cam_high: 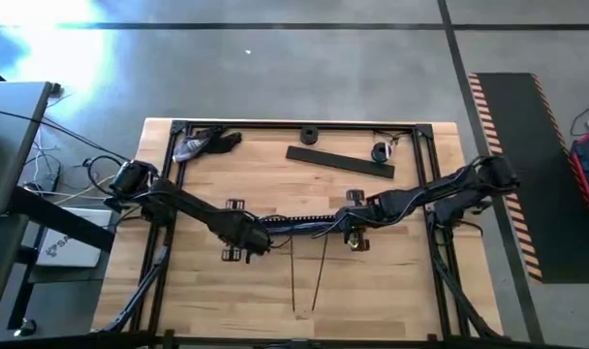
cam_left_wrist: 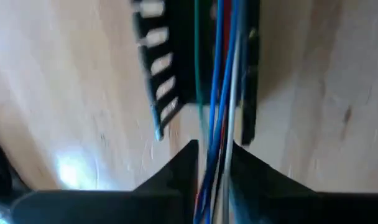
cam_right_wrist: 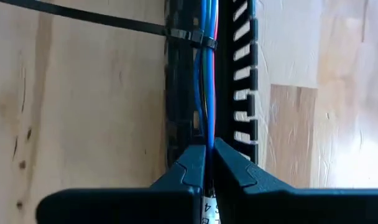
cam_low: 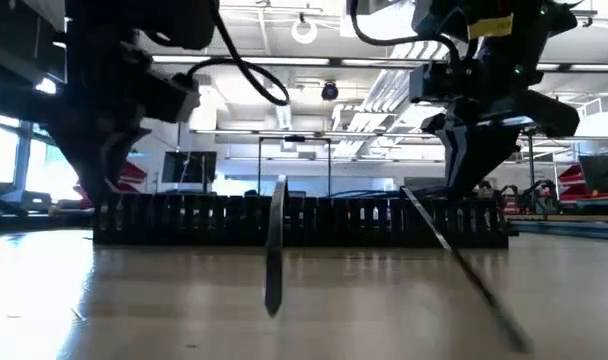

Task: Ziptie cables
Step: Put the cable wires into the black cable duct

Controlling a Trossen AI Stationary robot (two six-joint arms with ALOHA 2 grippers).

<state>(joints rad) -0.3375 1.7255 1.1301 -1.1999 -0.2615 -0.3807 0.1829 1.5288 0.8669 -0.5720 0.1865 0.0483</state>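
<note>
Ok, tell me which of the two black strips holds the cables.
The strip in the middle of the table, between the left gripper and right gripper: the cables run along it. The other strip lies apart, without cables.

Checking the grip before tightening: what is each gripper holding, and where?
Both hold the cables in the slotted black tray: left gripper at one end, right gripper at the other.

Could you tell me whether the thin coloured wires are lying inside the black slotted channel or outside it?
Inside: the thin blue, red and grey wires run between the black slotted plastic channel's walls, with a black zip tie around them.
</note>
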